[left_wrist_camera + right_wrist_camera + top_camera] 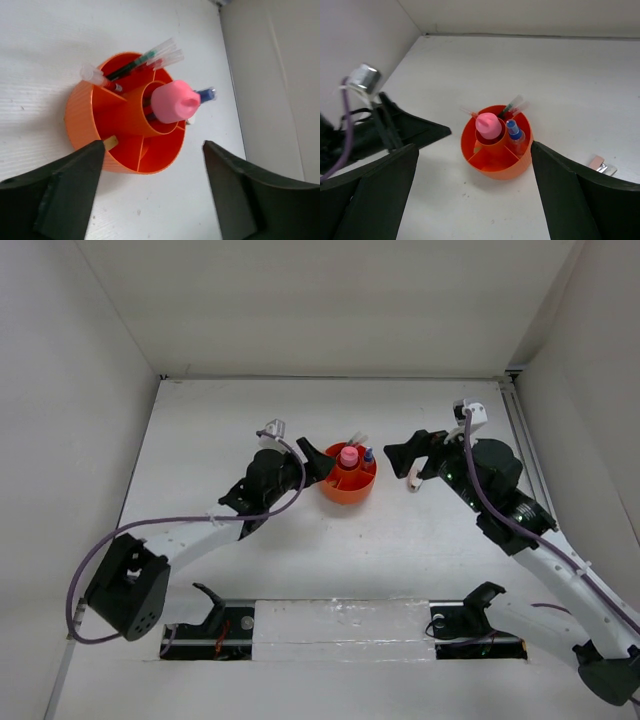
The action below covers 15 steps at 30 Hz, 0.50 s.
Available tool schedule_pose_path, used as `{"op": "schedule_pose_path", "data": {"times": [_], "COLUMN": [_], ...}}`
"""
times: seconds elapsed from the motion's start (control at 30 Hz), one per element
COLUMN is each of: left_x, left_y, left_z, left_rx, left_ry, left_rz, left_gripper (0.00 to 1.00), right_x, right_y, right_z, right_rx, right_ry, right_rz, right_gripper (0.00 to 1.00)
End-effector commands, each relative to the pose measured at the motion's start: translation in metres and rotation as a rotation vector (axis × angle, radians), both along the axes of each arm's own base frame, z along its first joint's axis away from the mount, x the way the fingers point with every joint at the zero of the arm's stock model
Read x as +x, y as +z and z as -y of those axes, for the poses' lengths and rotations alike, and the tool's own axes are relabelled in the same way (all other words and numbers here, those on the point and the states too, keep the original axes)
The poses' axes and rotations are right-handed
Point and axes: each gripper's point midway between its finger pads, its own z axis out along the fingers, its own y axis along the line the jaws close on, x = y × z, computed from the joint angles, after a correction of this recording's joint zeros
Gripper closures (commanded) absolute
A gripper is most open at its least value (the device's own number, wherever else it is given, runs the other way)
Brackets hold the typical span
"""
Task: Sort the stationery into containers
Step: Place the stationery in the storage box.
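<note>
Your left hand (152,147) hung open, empty; ahead of it the organiser (82,120) held pens (130,67), tube (172,102), marker (206,94). One small piece (596,162) lay unsorted beside your open, empty right hand (474,149).

place: robot lab test cell | evidence: bare white walls (330,300), white table (400,540), two mounted arms (190,540)

Bright diffuse light, soft shadows, foreground blurred.

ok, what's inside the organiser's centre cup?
The pink tube stands in the centre cup of the orange organiser, its top poking out. Beside it, red and dark slivers, likely pens, show. The tube covers the cup's floor, so anything lower can't be seen.
</note>
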Motion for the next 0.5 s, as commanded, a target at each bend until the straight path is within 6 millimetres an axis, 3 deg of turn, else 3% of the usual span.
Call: {"op": "schedule_pose_path", "data": {"times": [0.0, 0.03, 0.13, 0.17, 0.23, 0.3, 0.33, 0.47], "left_x": [-0.001, -0.005, -0.007, -0.008, -0.011, -0.012, -0.014, -0.023], "left_y": [0.043, 0.056, 0.067, 0.075, 0.073, 0.086, 0.079, 0.088], "left_z": [-0.021, -0.028, -0.046, -0.05, -0.061, -0.067, -0.072, -0.082], "left_rx": [-0.004, -0.007, 0.03, 0.048, 0.107, 0.125, 0.157, 0.172], "left_ry": [0.073, 0.091, 0.151, 0.158, 0.183, 0.199, 0.214, 0.219], "left_rz": [0.117, 0.129, 0.154, 0.172, 0.152, 0.161, 0.133, 0.135], "left_gripper": [0.2, 0.15, 0.0, 0.0, 0.0, 0.0, 0.0, 0.0], "right_x": [0.014, 0.022, 0.031, 0.037, 0.043, 0.052, 0.059, 0.086], "right_y": [-0.005, -0.016, -0.035, -0.041, -0.043, -0.054, -0.073, -0.124], "right_z": [0.004, 0.011, 0.028, 0.043, 0.052, 0.065, 0.066, 0.089], "right_rx": [-0.005, -0.032, -0.049, -0.059, -0.052, -0.074, -0.109, -0.206], "right_ry": [-0.078, -0.142, -0.271, -0.345, -0.4, -0.447, -0.459, -0.555], "right_rz": [-0.045, -0.086, -0.176, -0.194, -0.207, -0.238, -0.286, -0.465], "right_gripper": [0.0, 0.0, 0.0, 0.0, 0.0, 0.0, 0.0, 0.0]}}
